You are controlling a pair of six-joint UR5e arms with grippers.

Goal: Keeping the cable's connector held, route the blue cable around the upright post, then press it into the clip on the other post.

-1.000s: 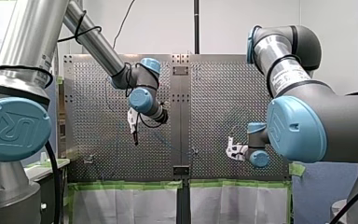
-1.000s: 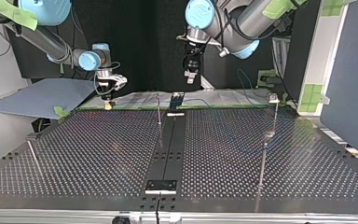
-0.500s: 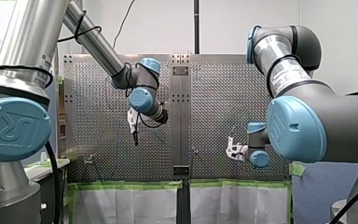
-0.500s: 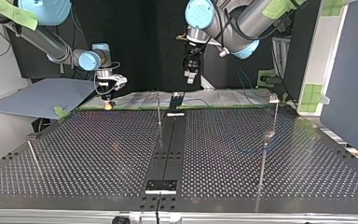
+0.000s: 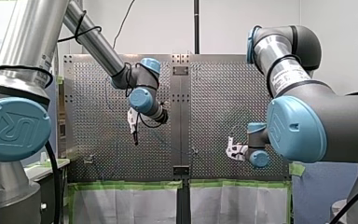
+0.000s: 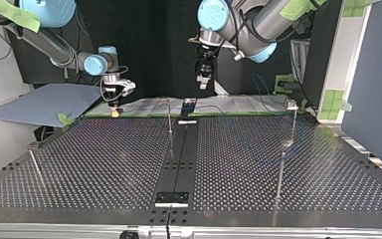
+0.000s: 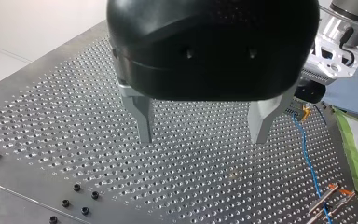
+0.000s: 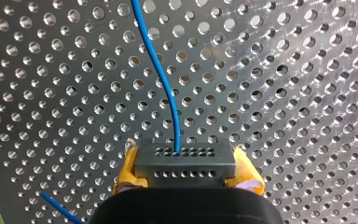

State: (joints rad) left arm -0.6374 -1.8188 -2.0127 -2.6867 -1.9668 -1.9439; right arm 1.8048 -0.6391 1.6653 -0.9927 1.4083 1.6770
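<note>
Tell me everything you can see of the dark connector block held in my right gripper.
The dark grey rectangular connector sits clamped between the yellow pads of my right gripper. It looks like plastic, with two rows of small round holes. The thin blue cable leaves a hole in the row farther from the gripper and curves ahead over the perforated metal table. Whether the block touches the table cannot be told.

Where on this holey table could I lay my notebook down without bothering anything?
The broad bare stretch of table between the thin post at the top view's left and the dark centre strip is free. The far edge is crowded: my right gripper holds the connector there, with the blue cable and centre post close by.
</note>
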